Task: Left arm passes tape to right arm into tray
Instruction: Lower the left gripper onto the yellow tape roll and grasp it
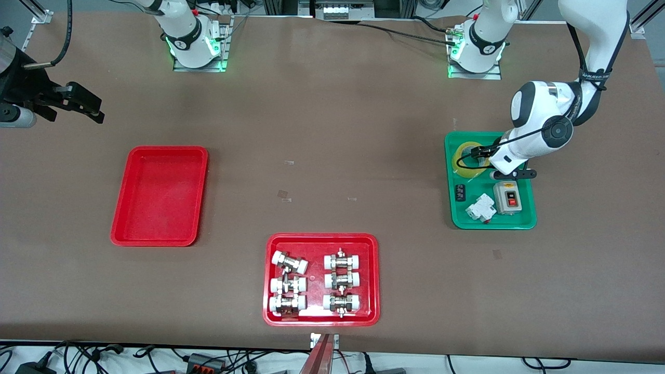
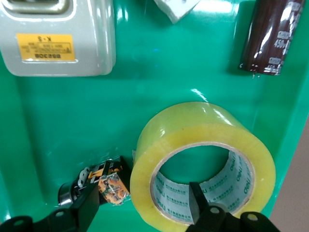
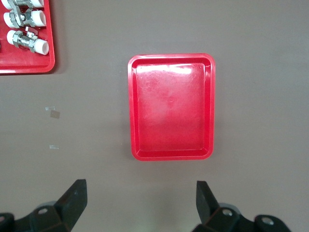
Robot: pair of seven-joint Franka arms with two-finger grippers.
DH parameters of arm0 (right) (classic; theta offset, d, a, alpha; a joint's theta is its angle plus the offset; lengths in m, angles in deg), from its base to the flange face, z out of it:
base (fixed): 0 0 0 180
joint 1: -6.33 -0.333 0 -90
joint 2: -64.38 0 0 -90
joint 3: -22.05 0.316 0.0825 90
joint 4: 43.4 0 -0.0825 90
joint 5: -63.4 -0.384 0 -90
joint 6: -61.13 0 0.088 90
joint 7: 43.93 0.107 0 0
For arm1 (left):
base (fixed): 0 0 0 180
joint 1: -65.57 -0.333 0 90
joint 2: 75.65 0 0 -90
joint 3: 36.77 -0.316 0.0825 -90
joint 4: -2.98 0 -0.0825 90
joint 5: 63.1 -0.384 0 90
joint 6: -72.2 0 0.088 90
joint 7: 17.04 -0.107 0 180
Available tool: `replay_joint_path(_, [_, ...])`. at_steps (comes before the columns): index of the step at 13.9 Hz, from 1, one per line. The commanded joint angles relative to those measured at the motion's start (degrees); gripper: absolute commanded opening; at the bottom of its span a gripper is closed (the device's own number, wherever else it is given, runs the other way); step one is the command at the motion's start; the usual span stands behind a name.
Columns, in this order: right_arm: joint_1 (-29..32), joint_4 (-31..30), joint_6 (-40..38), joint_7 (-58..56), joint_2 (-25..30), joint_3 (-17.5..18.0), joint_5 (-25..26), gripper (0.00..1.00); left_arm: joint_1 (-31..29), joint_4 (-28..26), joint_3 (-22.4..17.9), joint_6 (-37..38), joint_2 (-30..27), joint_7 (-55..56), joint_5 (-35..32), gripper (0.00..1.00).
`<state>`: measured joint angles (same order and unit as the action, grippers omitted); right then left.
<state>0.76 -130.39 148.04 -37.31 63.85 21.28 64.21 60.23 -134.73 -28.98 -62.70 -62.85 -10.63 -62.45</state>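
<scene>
The yellow tape roll (image 1: 464, 156) lies flat in the green tray (image 1: 493, 225), at the end farther from the front camera. My left gripper (image 1: 481, 152) is down over it and open. In the left wrist view the tape (image 2: 193, 130) shows its grey-white core. One finger (image 2: 199, 195) is inside the core and the other finger (image 2: 88, 205) is outside the roll, apart from it; my left gripper (image 2: 142, 193) straddles the roll's wall. The plain red tray (image 1: 158, 195) is empty. My right gripper (image 1: 78, 99) waits open in the air at the right arm's end, and its wrist view shows it (image 3: 141, 186) above that tray (image 3: 171, 106).
The green tray (image 2: 72, 121) also holds a grey switch box (image 1: 508, 198), a white breaker (image 1: 480, 208), a black capacitor (image 2: 273, 34) and a small orange part (image 2: 110, 186). A second red tray (image 1: 322, 239) with several white-and-metal fittings lies nearest the front camera.
</scene>
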Motion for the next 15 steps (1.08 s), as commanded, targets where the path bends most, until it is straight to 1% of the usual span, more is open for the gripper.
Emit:
replay_joint_path(1, [0.21, 0.50, -0.77, -0.11, -0.09, 0.25, -0.37, 1.00, -0.20, -0.36, 0.47, -1.24, 0.56, 1.06, -0.74, 0.61])
replay_joint_path(4, [0.12, 0.50, -0.77, -0.11, -0.09, 0.25, -0.28, 1.00, -0.20, -0.28, 0.47, -0.80, 0.47, 1.15, -0.74, 0.21])
replay_joint_path(5, [0.12, 0.50, -0.77, -0.11, -0.09, 0.25, -0.28, 1.00, -0.20, -0.27, 0.47, -0.63, 0.30, 1.24, -0.74, 0.09])
replay_joint_path(6, [0.21, 0.50, -0.77, -0.02, -0.09, 0.25, -0.37, 1.00, -0.20, -0.19, 0.47, -0.19, 0.04, 1.76, -0.74, 0.02])
replay_joint_path(8, [0.21, 0.50, -0.77, 0.06, -0.17, 0.25, -0.37, 1.00, -0.20, 0.60, 0.56, 3.14, -1.28, 2.12, -0.74, 0.01])
replay_joint_path(10, [0.21, 0.50, -0.77, -0.02, -0.09, 0.25, -0.37, 1.00, -0.11, 3.58, 1.09, 8.92, -2.95, 2.47, -0.74, 0.01])
replay_joint_path(11, [0.21, 0.50, -0.77, -0.02, -0.17, 0.25, -0.37, 1.00, -0.20, 6.12, 1.70, 12.95, -3.74, 2.47, -0.74, 0.01])
replay_joint_path(12, [0.21, 0.50, -0.77, 0.06, -0.18, 0.25, -0.37, 1.00, -0.20, 9.88, 1.70, 18.56, -4.61, 2.47, -0.74, 0.01])
replay_joint_path(13, [0.21, 0.50, -0.77, -0.11, -0.26, 0.25, -0.37, 1.00, -0.20, 14.79, 1.79, 25.15, -4.71, 2.47, -0.74, 0.01])
replay_joint_path(14, [0.21, 0.94, -0.69, -0.55, -0.44, 0.25, -0.29, 1.00, -0.11, 21.11, 1.97, 32.35, -4.62, 2.47, -0.82, 0.01])
replay_joint_path(15, [0.12, 0.94, -0.69, -0.03, -0.44, 0.25, -0.11, 1.00, -0.02, 27.17, 3.19, 39.38, -4.19, 2.47, -0.74, 0.01])
